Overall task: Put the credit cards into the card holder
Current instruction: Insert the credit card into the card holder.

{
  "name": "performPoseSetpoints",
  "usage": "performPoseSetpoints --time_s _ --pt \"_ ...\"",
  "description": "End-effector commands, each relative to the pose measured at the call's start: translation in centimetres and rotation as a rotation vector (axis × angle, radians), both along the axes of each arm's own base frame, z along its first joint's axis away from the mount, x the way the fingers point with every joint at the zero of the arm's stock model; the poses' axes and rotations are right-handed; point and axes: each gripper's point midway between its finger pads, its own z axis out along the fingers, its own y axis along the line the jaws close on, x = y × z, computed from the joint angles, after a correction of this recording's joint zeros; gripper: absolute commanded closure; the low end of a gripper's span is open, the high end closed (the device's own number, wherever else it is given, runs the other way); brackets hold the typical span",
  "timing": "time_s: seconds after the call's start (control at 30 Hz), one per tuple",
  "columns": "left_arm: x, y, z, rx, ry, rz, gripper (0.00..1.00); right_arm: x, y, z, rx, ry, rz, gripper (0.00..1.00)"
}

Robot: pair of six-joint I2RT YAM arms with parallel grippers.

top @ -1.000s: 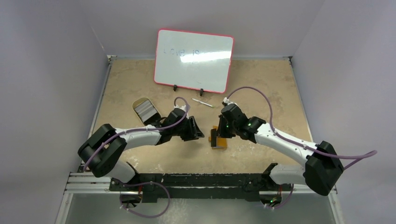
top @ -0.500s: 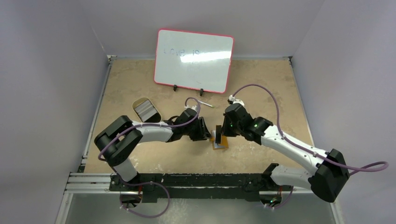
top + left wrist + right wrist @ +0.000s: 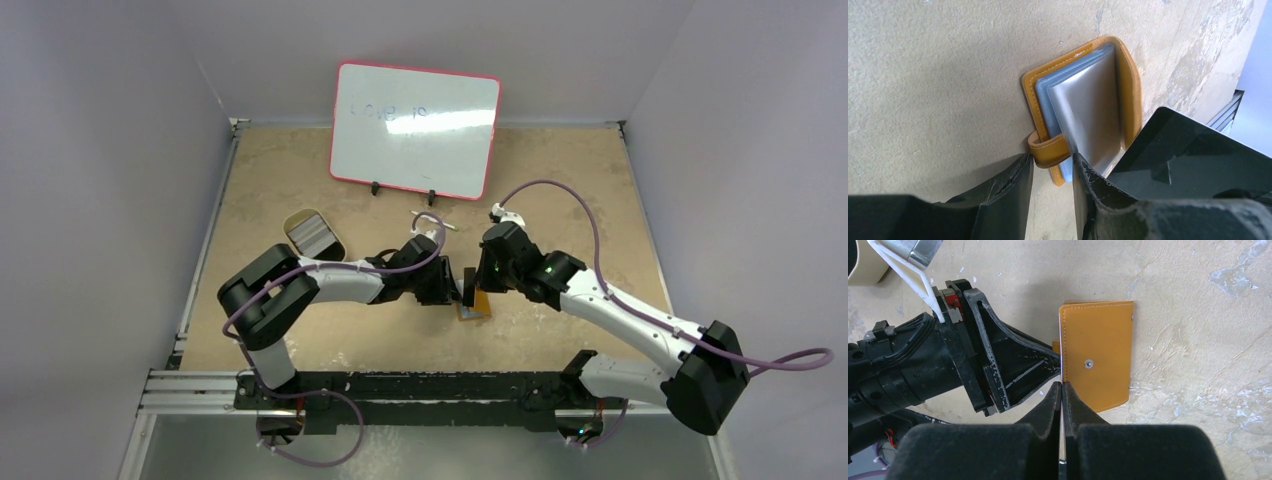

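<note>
Right pincer (image 3: 1062,386) first: clamped on a black card (image 3: 1193,150), edge-on beside the card holder (image 3: 1096,355), mid-table (image 3: 1198,315). Left pincer (image 3: 1050,170) narrow around snap tab (image 3: 1048,152) (gripping or not, cannot tell). Sleeves (image 3: 1088,115) seemingly bare; insertion not yet done.

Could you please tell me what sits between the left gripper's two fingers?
The card holder's snap tab, seen in the left wrist view: it lies in the gap at the tips of the left gripper. Whether they touch it cannot be told.
</note>
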Motion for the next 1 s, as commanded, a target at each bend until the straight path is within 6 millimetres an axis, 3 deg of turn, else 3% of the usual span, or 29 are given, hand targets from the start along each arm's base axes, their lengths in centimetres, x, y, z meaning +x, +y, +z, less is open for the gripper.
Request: performPoseSetpoints --time_s 0.0,0.23,0.6,0.7,0.77,0.97 --pt "0.4 -0.4 -0.3 0.026 -0.029 -0.005 0.67 0.3 0.2 0.5 0.017 -0.018 -0.013 1.0" --pt "0.4 0.4 0.3 0.02 -0.047 0.033 0.81 0.6 0.4 0.9 0.03 -0.033 -0.014 1.0" --pt "1.0 -0.1 -0.8 0.063 -0.048 0.007 0.71 0.8 0.3 0.7 0.029 -0.044 -0.024 1.0" --pt "1.1 -0.2 -0.8 0.069 -0.051 0.0 0.89 0.8 0.3 0.7 0.029 -0.044 -0.025 1.0" --pt "1.2 -0.4 -0.3 0.067 -0.059 -0.011 1.0 0.9 0.4 0.7 0.027 -0.045 -0.022 1.0" --pt "1.7 -0.9 4.1 -0.02 -0.109 0.016 1.0 0.1 0.5 0.2 0.029 -0.021 0.011 1.0"
